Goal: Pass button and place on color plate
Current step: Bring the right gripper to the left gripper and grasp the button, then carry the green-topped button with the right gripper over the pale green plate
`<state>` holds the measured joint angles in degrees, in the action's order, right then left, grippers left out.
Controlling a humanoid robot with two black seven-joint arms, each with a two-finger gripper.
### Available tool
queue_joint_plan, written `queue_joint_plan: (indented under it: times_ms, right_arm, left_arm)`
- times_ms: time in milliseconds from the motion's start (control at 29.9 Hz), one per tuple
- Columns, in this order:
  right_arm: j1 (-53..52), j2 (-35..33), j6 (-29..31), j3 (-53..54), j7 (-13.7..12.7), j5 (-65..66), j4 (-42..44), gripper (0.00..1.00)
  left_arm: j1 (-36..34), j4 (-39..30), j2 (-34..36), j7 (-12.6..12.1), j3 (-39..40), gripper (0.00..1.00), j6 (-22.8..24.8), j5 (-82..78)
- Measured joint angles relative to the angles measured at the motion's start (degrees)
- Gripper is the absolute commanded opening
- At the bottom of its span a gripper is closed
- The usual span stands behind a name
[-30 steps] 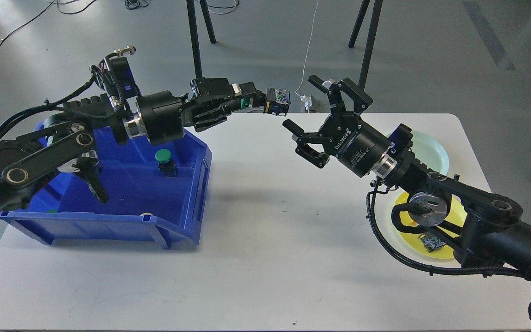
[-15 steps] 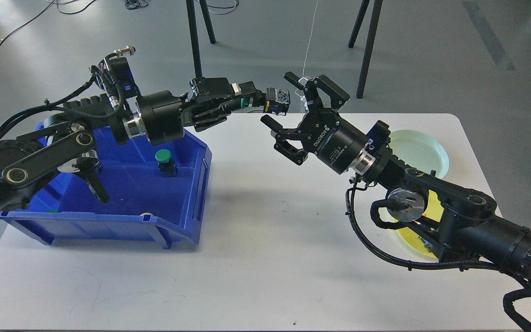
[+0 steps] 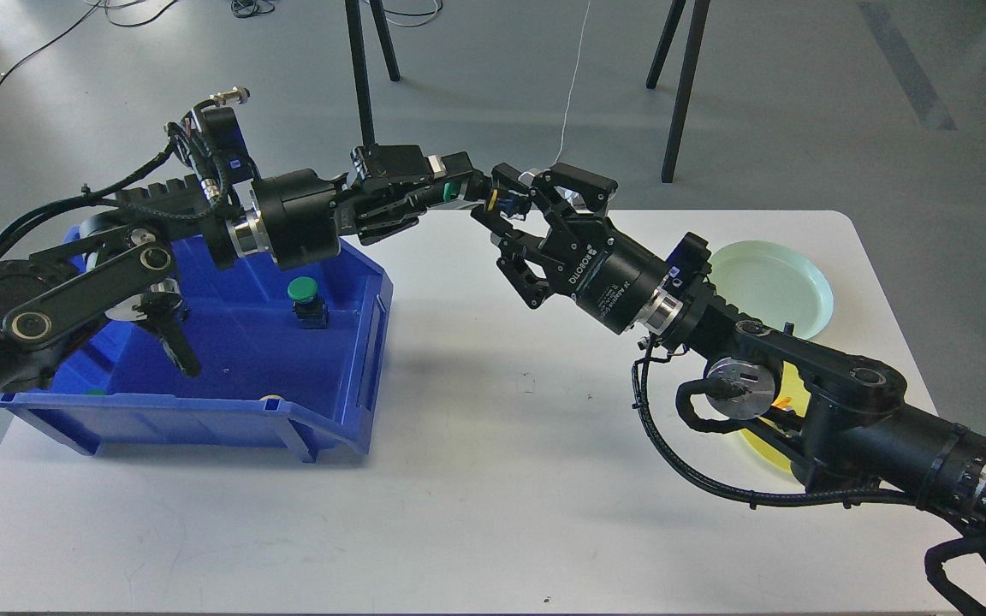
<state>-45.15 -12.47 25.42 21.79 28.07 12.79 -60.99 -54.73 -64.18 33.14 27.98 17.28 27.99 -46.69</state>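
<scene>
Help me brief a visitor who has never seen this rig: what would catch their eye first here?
Mid-air above the table's far edge, the left gripper holds a green button out to the open right gripper, whose fingers flank its far end. Next, the blue bin at left, holding another green button.

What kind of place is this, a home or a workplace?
Probably a robotics lab or test workshop: a bare grey floor with loose cables, black stand legs behind the white table, and a blue parts bin.
</scene>
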Motion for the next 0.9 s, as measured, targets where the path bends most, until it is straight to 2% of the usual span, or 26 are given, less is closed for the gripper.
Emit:
queue_joint_plan:
  times_ms: [100,167,267,301,501,669,802,903]
  right_arm:
    - [0.08,0.15,-2.02,-0.09,0.02,0.00,-0.14,0.01]
    - [0.11,0.19,-2.69,-0.13,0.02,0.00,-0.19,0.01]
    - [0.15,0.31,-3.01,-0.14,0.01,0.00,-0.20,0.01]
    - [0.16,0.31,-3.08,-0.15,-0.01,-0.02,-0.19,0.01]
    - [0.24,0.06,-3.19,0.23,-0.21,-0.02,-0.37,0.01]
    - [0.55,-0.81,-3.30,0.99,-0.15,-0.08,-0.47,0.01]
    - [1.31,-5.49,-4.06,4.52,-0.09,-0.11,-0.60,0.01]
    - [2.10,-10.66,-8.29,7.19,-0.05,0.41,-0.40,0.01]
  left_arm:
    - [0.00,0.01,-0.03,-0.03,0.00,0.23,-0.03,0.00]
    - [0.00,0.01,-0.08,-0.03,0.00,0.42,-0.03,0.01]
    - [0.00,0.00,-0.16,-0.03,0.00,0.60,-0.02,0.14]
    - [0.00,-0.04,-0.20,-0.03,0.01,0.62,0.00,0.27]
    - [0.00,-0.28,-0.34,0.04,0.21,0.70,0.03,0.39]
    - [-0.01,-0.15,-0.28,0.11,0.21,0.71,0.05,0.64]
    - [-0.01,-0.07,-0.26,0.10,0.18,0.71,0.01,1.78]
    - [0.00,0.00,-0.26,0.04,0.13,0.72,0.00,2.01]
